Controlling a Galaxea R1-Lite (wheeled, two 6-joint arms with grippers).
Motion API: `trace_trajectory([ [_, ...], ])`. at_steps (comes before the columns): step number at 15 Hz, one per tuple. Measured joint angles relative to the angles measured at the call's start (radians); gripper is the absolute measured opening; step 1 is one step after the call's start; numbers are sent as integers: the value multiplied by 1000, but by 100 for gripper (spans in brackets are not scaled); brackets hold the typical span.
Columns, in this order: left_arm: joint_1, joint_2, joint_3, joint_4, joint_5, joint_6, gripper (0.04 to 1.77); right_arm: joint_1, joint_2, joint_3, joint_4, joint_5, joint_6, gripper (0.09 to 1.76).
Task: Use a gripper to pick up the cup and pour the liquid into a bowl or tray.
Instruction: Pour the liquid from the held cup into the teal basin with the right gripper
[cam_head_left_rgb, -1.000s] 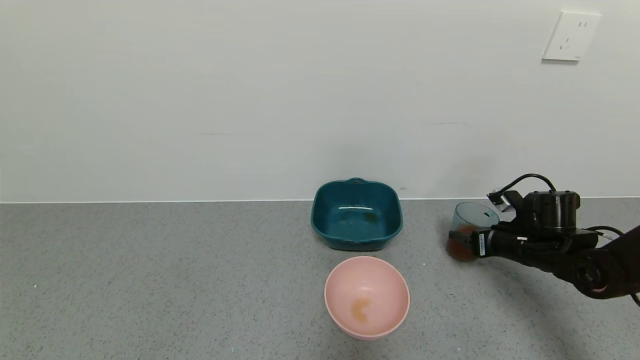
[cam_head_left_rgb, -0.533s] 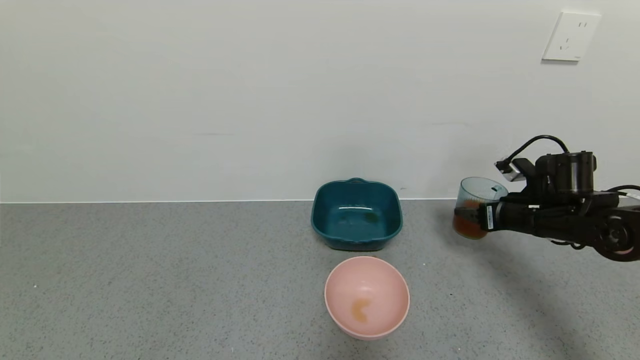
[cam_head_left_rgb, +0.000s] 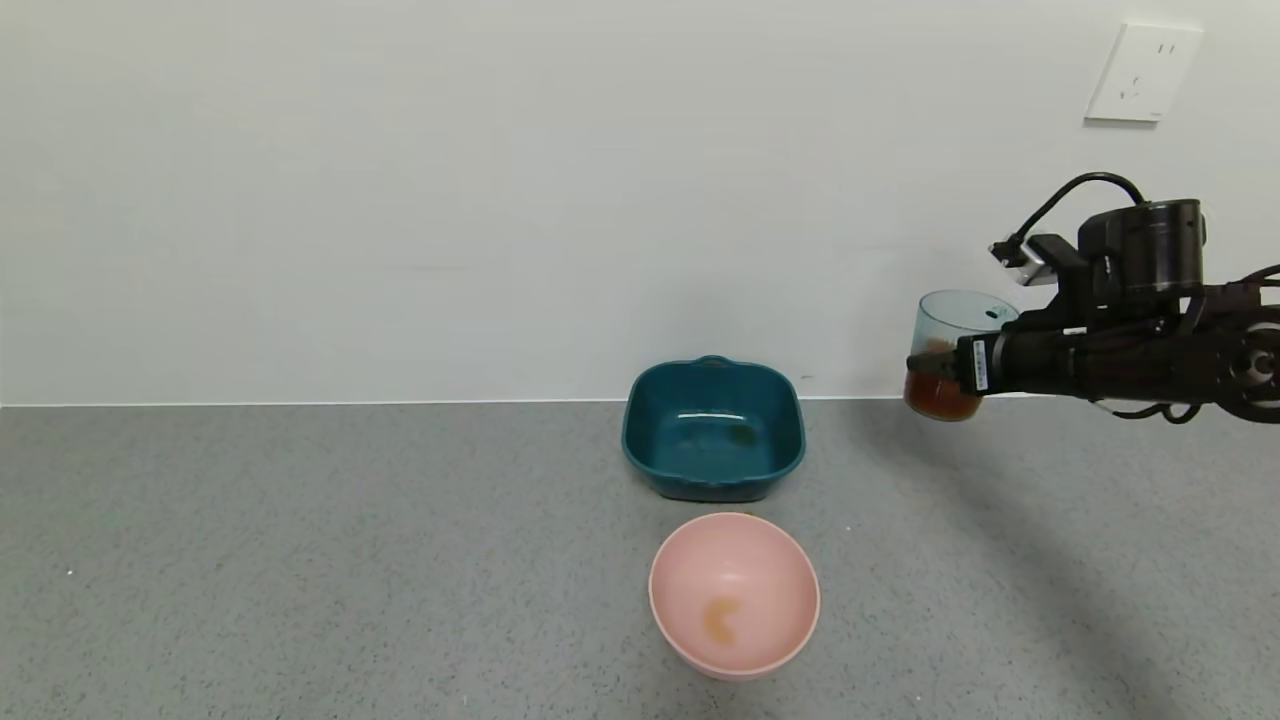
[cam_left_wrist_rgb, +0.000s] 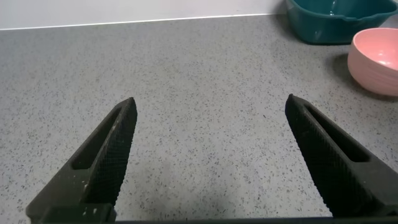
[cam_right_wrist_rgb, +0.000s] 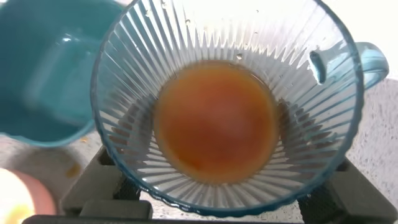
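Note:
My right gripper (cam_head_left_rgb: 935, 365) is shut on the ribbed blue-grey cup (cam_head_left_rgb: 950, 325) and holds it upright in the air, well above the counter at the right. Reddish-brown liquid (cam_head_left_rgb: 938, 398) fills the cup's lower part. The right wrist view looks down into the cup (cam_right_wrist_rgb: 130, 93) at the liquid (cam_right_wrist_rgb: 214, 121), with the teal basin (cam_right_wrist_rgb: 43, 74) beside it. The teal basin (cam_head_left_rgb: 712, 470) sits by the wall, left of and below the cup. My left gripper (cam_left_wrist_rgb: 208, 109) is open and empty over bare counter.
A round pale pink bowl (cam_head_left_rgb: 734, 555) with an orange smear stands just in front of the basin; it also shows in the left wrist view (cam_left_wrist_rgb: 376, 59). A wall socket (cam_head_left_rgb: 1142, 72) is at the upper right. The grey counter (cam_head_left_rgb: 300, 560) stretches left.
My right gripper has lifted the cup off the counter and raised it steadily, now level with the wall's base line and higher. The basin and pink bowl have not moved.

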Motion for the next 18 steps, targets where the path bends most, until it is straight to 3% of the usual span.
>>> trace_trajectory([
  [5,0,0,0,0,0,0,172,57,19,-185,160,-74,-13,134],
  [18,0,0,0,0,0,0,172,240,232,-602,373,-323,-133,134],
])
